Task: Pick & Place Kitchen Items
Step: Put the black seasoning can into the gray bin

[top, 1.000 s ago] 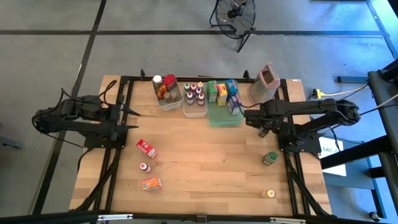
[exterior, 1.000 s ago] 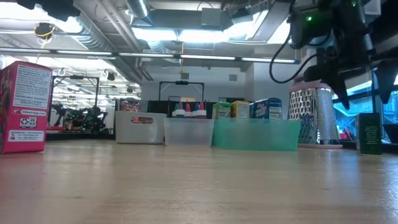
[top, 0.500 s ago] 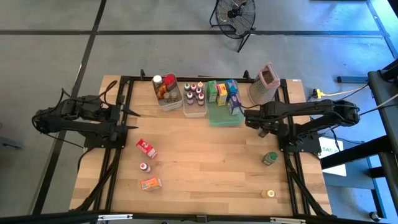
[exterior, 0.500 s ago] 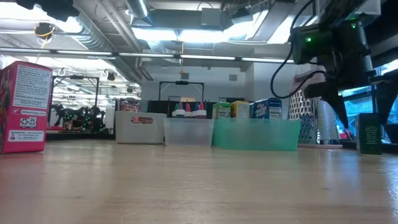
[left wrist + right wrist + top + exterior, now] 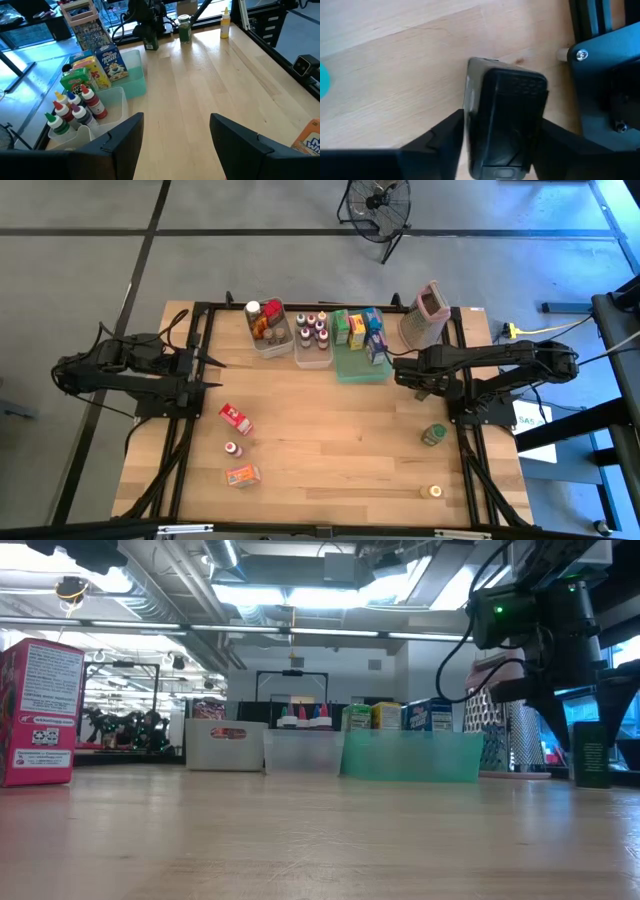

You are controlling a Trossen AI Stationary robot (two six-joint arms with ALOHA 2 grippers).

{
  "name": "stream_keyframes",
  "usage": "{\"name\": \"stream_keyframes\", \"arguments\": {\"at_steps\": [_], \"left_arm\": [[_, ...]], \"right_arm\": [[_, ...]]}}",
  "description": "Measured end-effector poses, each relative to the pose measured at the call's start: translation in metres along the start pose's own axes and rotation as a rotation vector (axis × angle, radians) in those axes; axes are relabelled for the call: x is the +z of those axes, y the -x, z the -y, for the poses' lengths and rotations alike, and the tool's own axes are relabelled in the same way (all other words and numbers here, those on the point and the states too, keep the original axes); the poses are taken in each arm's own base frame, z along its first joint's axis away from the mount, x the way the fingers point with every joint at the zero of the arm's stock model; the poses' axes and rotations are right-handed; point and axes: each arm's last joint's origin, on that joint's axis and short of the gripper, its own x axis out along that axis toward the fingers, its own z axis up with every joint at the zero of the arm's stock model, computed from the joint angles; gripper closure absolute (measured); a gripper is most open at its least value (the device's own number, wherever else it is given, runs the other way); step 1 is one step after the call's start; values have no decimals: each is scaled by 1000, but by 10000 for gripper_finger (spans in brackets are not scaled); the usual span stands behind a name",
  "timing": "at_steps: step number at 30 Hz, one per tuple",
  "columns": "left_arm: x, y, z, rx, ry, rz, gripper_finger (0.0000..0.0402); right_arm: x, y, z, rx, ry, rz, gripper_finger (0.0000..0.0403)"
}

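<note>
While bins and tray at upper centre look stocked, five items lie loose below, the right gripper closing round a dark box, the left gripper open, idle.

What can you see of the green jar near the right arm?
The green jar is small, with a green lid and green sides, perhaps clear walls over green contents. It stands upright on the wooden table, close to its right edge. Nothing but the table touches it.
</note>
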Motion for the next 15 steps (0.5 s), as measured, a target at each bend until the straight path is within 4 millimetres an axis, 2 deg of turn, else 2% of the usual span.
{"name": "stream_keyframes", "arguments": {"at_steps": [6,15], "left_arm": [[0,0,0,1,0,1,178],[0,0,0,0,10,1,178]], "right_arm": [[0,0,0,-3,21,-15,271],[-7,1,2,-10,88,-66,272]]}}
